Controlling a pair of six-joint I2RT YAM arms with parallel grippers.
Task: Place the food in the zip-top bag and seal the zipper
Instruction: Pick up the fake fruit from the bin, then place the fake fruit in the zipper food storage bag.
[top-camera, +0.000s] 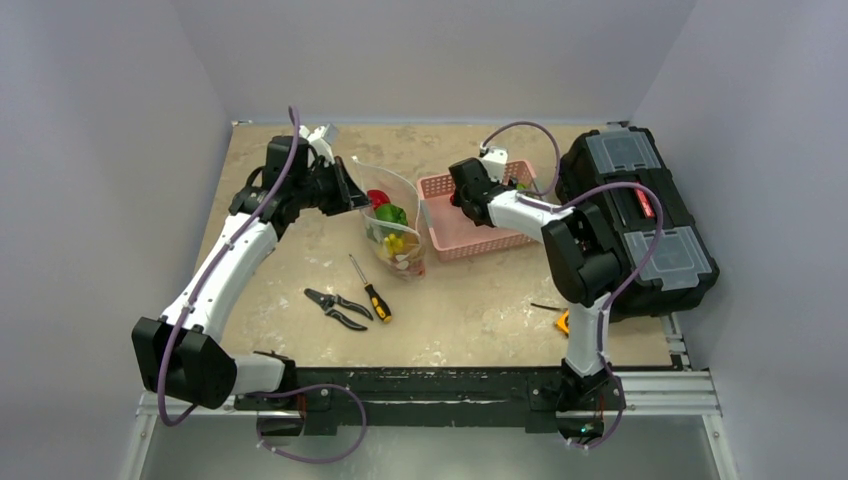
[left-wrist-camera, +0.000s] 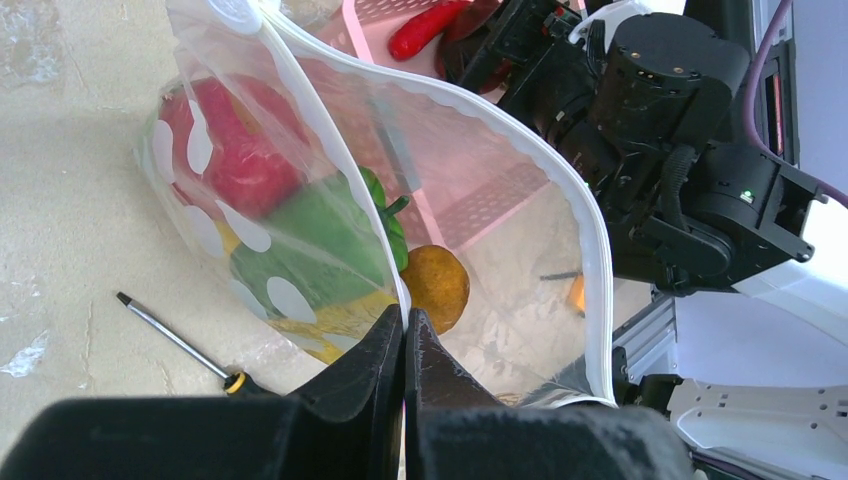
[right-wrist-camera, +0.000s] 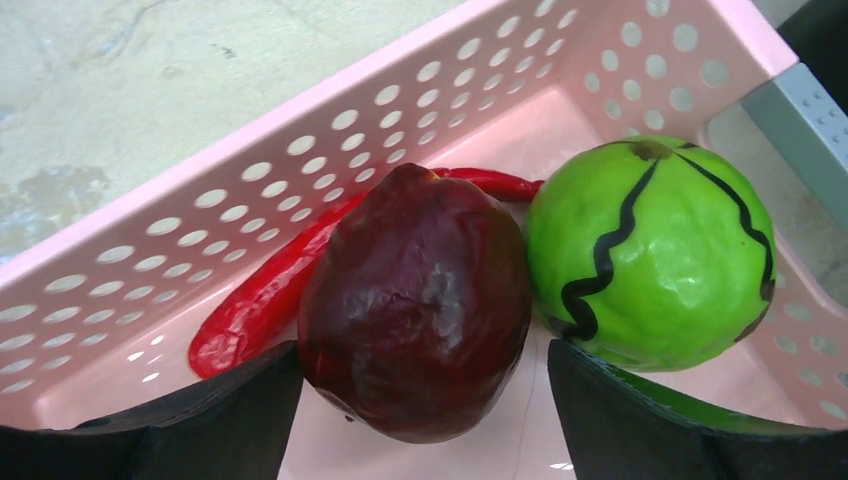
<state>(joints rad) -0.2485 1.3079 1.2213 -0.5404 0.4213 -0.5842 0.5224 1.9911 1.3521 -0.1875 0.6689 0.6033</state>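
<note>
Left claw (left-wrist-camera: 405, 335): we see it pinched shut on the zipper (left-wrist-camera: 330, 160), with the mouth gaping wide.
Zip-top bag (top-camera: 398, 235): upright on the surface (top-camera: 470, 310), just beside the pink basket (right-wrist-camera: 300, 200), with food (left-wrist-camera: 240, 160) inside.
Right claw (right-wrist-camera: 425, 405): spread wide, straddling a dark purple piece (right-wrist-camera: 415, 300) between the red chili (right-wrist-camera: 250, 310) and the green melon (right-wrist-camera: 650, 255).

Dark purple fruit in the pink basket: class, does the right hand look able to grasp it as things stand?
Probably yes. The right hand is open with a finger on either side of the dark purple fruit and nothing between. The striped green fruit beside it may crowd one finger.
</note>
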